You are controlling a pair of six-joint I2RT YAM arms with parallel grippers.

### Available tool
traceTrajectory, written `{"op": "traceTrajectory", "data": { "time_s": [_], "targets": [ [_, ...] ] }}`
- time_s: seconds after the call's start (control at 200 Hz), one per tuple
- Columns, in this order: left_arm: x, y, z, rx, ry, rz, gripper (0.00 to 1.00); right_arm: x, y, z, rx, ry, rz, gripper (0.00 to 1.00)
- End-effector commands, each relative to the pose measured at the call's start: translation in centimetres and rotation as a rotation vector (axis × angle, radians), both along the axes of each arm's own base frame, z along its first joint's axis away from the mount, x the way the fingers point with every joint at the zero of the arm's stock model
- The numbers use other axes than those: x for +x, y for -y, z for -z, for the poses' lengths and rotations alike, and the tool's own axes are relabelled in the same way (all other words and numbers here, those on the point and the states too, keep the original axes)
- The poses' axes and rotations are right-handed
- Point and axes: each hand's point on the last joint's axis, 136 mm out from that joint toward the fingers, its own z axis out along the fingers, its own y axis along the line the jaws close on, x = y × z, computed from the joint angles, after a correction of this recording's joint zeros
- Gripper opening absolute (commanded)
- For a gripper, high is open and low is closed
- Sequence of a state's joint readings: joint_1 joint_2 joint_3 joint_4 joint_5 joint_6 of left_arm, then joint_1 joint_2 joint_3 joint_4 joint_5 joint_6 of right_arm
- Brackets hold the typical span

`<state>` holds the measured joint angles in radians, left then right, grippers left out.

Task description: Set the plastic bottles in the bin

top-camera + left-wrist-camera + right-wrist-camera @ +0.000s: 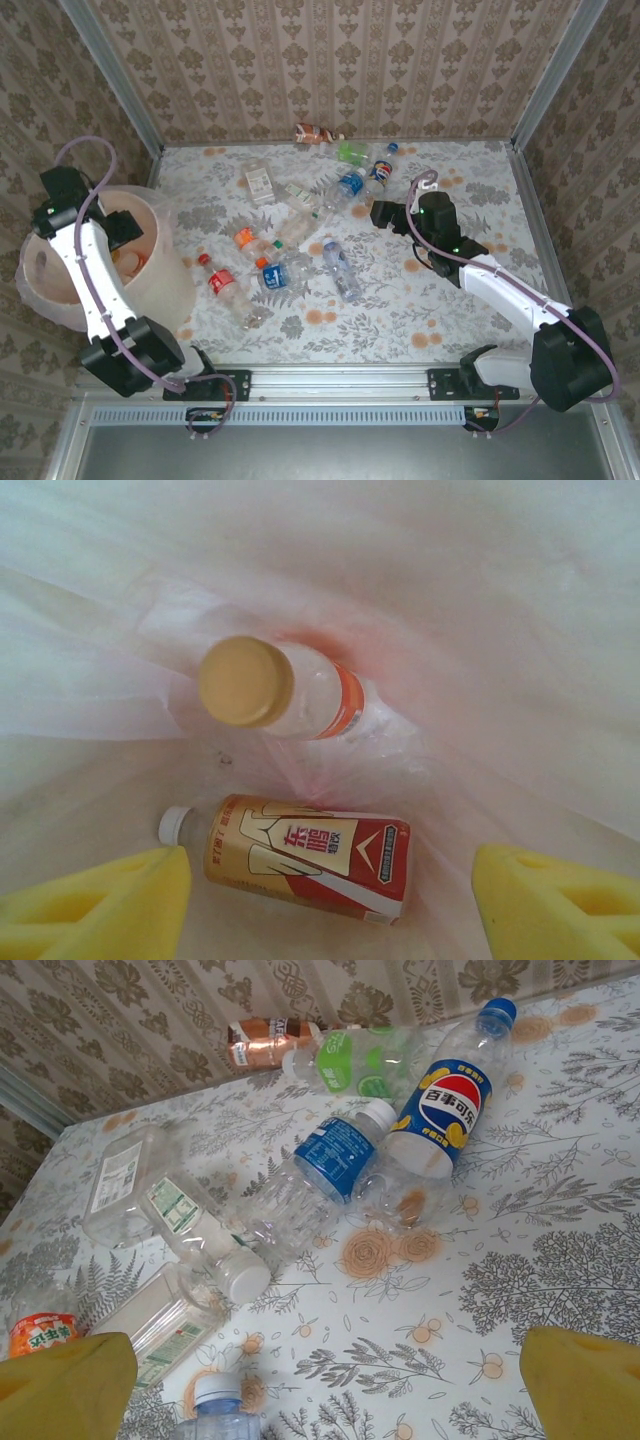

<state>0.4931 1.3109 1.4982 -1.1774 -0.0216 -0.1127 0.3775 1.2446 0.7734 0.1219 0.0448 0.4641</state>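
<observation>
Hovering over the bin (172, 285), left gripper (122, 232) empty.
Overhead, plastic bottles (300, 228) litter the table (480, 300). Left wrist — jaws apart, two bottles (310, 855) lie binned. Right wrist — right gripper (330, 1390) wide, empty; bottles look light, slick, crushable: grip mid-body.

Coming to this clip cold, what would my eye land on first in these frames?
First, the plastic bottles scattered across the middle of the flower-patterned table, several of them crushed. Next, the big pale bin at the left edge, where the left gripper hangs open above two bottles lying inside: a yellow-capped one and a red-and-gold one. The right gripper hovers open near a blue-capped bottle.
</observation>
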Motion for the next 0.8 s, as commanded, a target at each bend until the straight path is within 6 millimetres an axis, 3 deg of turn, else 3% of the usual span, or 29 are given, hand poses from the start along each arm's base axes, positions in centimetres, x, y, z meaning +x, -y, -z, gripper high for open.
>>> {"op": "traceTrajectory", "data": {
  "time_s": [0.0, 0.265, 0.59, 0.795],
  "targets": [
    [-0.3, 1.4, -3.1, 0.025, 0.113, 0.016, 0.77, -0.5, -0.3, 0.3, -0.012, -0.019, -0.035, 1.00],
    [-0.6, 3.5, -7.7, 0.073, 0.292, 0.044, 0.84, -2.0, -1.6, 4.3, -0.038, -0.148, -0.120, 1.00],
    [0.1, 10.2, -15.6, 0.030, 0.745, 0.179, 0.97, -6.3, -6.8, 8.8, -0.086, -0.311, -0.375, 1.00],
    [2.5, 16.0, -17.6, -0.099, 0.851, 0.347, 1.00, -8.4, -9.0, 9.5, -0.101, -0.321, -0.484, 1.00]
  ]
}}
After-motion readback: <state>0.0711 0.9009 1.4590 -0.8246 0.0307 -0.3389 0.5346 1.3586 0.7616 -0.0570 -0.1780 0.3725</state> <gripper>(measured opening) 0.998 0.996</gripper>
